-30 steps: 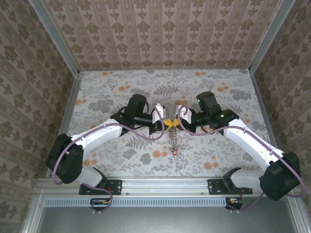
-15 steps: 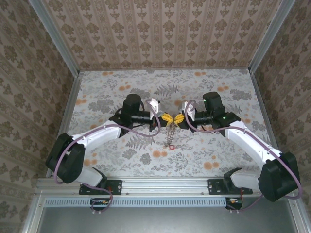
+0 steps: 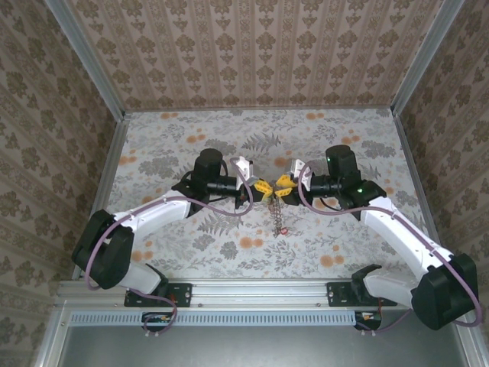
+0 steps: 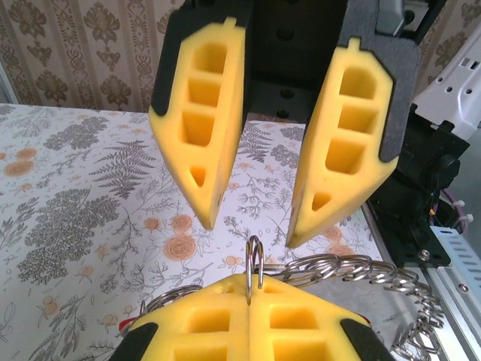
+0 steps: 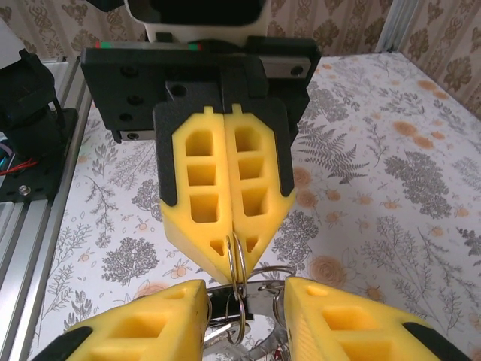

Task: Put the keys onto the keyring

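One thin pinch carries the whole bunch above the counter [image 4: 90, 203].
Nearest, the left end effector [image 4: 248, 289] is clamped tight on the keyring [image 4: 254, 259], gripping only its wire edge, while the keys [image 3: 276, 215] dangle in a loose strand beneath. Just beyond, the right end effector [image 4: 252, 229] stands with fingers parted, holding nothing. A nudge from it could twist the ring out of the pinch — the strand's swinging weight adds to that — and everything would likely drop.
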